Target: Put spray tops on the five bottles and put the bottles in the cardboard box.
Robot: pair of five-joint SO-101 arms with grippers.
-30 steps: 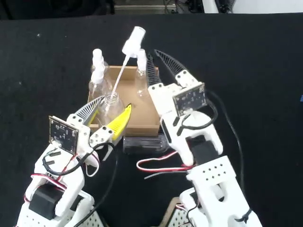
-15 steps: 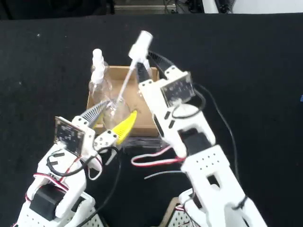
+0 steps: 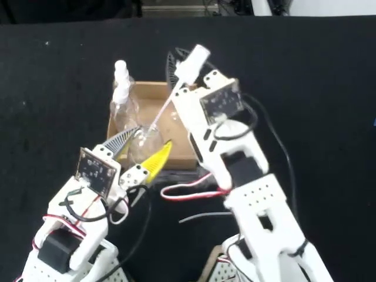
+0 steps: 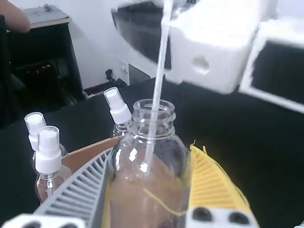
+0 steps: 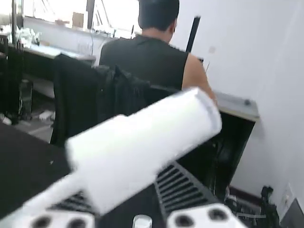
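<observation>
the table [image 3: 317, 70] is black, the box [image 3: 150, 91] plain brown, the bottle [image 4: 147, 180] clear, the spray top [image 3: 191, 63] and its tube [image 3: 161, 114] white, the left gripper [image 3: 150, 140] has one yellow and one grey ribbed finger, the right gripper [image 3: 178, 63] black ribbed ones, and both arms [image 3: 258, 205] are white.

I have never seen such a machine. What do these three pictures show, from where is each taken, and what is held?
These are two small robot arms at a black table. One picture looks down from above; the other two come from a camera on each wrist. The left claw holds an open bottle. The right claw holds a spray top, whose thin tube reaches down into that bottle. Behind stands a cardboard box with capped bottles in it.
</observation>
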